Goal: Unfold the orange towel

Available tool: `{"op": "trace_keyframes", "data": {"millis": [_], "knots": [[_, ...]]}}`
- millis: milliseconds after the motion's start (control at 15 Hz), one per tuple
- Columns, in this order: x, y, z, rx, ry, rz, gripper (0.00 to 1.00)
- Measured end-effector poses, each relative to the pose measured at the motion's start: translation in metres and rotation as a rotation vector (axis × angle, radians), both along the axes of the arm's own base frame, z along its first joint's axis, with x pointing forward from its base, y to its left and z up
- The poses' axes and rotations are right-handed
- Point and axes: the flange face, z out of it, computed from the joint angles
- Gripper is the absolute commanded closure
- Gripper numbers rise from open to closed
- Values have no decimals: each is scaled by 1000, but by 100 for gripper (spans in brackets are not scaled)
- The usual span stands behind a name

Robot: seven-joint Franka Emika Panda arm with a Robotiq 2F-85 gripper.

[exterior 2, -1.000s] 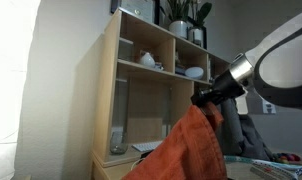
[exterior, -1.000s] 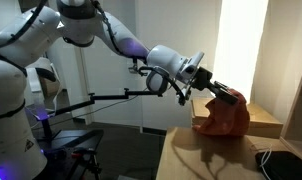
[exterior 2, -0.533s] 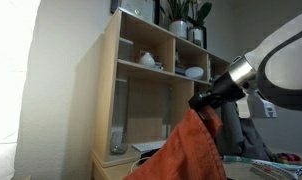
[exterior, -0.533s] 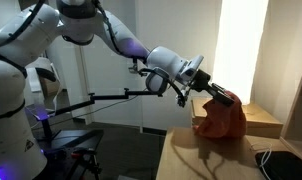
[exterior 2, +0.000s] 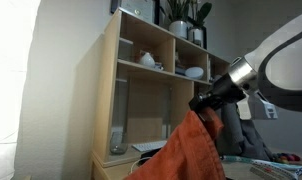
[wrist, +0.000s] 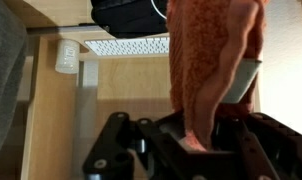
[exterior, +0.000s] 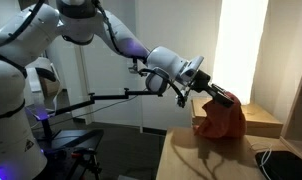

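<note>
Above the tabletop [exterior: 191, 158], the tool [exterior: 229, 97] pinches the top of the orange towel [exterior: 223, 122], which hangs rumpled near the light wooden box [exterior: 263, 120].

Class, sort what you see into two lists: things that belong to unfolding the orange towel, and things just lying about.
Belongs to the job:
- towel, hanging from the gripper
- gripper, shut on the towel

Just lying about:
- wooden box
- shelf unit
- plants on top of it
- keyboard
</note>
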Motion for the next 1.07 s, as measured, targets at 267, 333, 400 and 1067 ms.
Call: {"op": "trace_keyframes", "data": {"millis": [267,333,400,1067], "knots": [[0,7,-7,15,41,14,100],[1,5,-6,17,42,11,100],[1,3,-5,21,41,7,100],[8,-78,32,172,-32,-167,100]]}}
